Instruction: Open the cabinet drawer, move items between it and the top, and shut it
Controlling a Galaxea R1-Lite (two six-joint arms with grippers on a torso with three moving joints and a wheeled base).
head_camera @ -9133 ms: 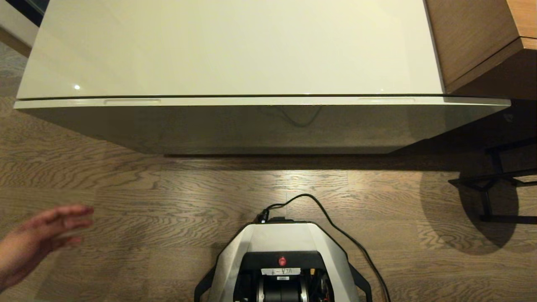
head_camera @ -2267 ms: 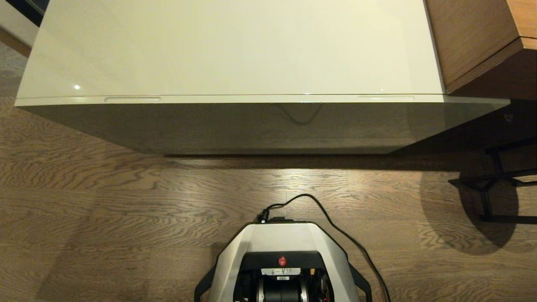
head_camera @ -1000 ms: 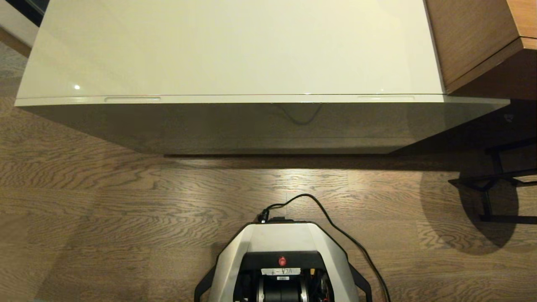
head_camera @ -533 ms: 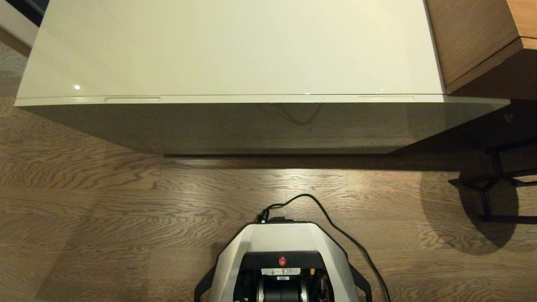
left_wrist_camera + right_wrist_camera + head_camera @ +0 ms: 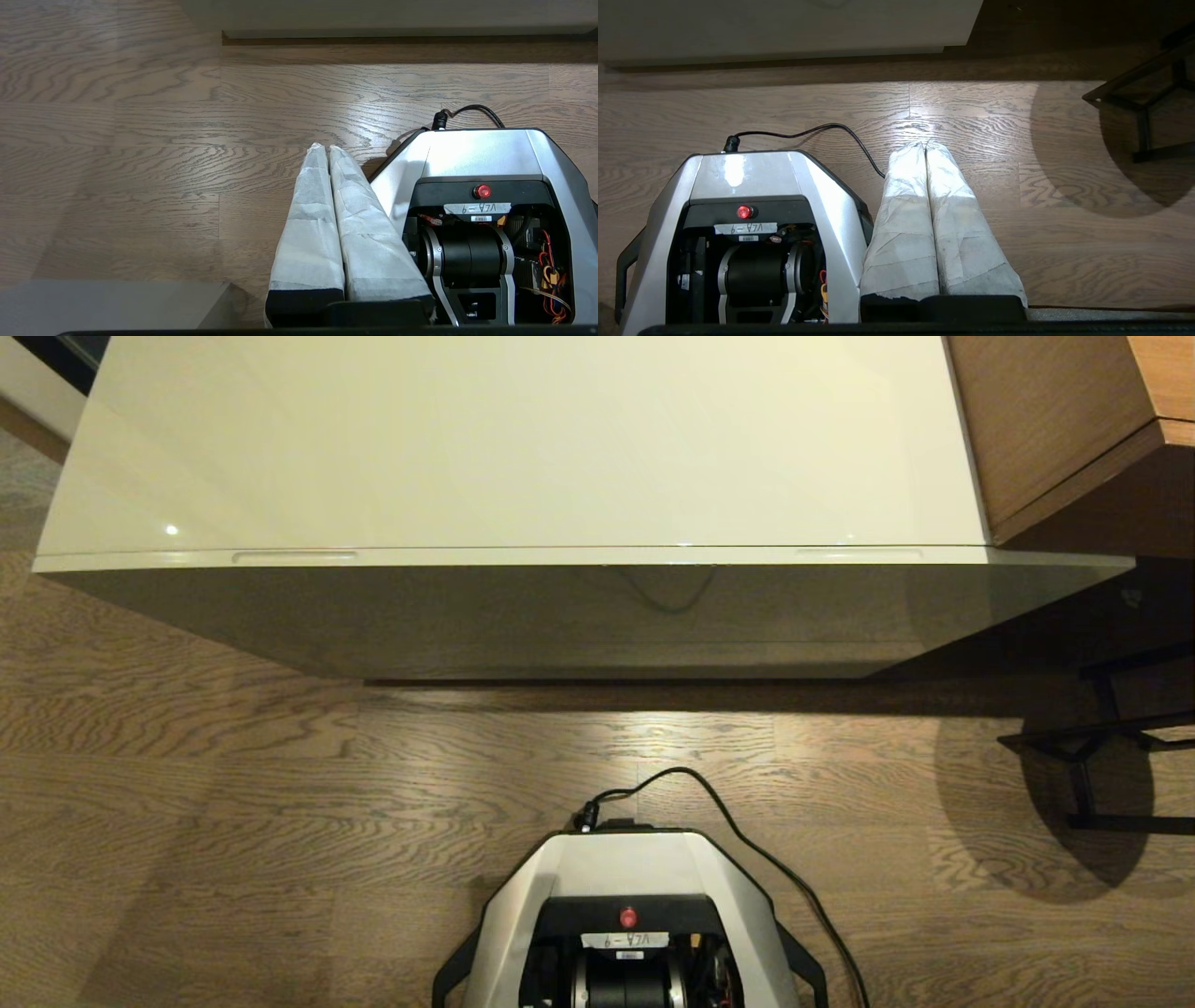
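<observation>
Floor: a wood floor (image 5: 280, 784) separates the robot's base (image 5: 630, 887) from the low cabinet, with a black cable (image 5: 747, 840) looping off the base's front.
The top: the glossy cream worktop (image 5: 523, 439) fills the far half of the head view; no slippers or paper roll show on it, so the items are presumably inside.
Cabinet drawer: the cabinet drawer (image 5: 579, 607) sits pushed in, its front flush under the top, running crosswise to the robot from one side of the cabinet to the other.
Side furniture: a brown wooden piece (image 5: 1064, 429) abuts the cabinet on the robot's right, and a black metal frame (image 5: 1111, 737) stands on the floor below it.
Slots: the left slot (image 5: 295, 558) and the right slot (image 5: 859, 556) lie along the drawer's front lip, each well out toward its own side.
Left claw: the left claw (image 5: 325, 149), its wrapped fingers pressed together and holding nothing, hangs beside the base, pointing at the floor.
Right claw: the right claw (image 5: 924, 145) mirrors it on the other side, also pressed together and empty.
Key relation: the drawer lies ahead of and above both claws; each slot looks nearer its same-side arm, so either could reach in and pull straight back toward the base.
</observation>
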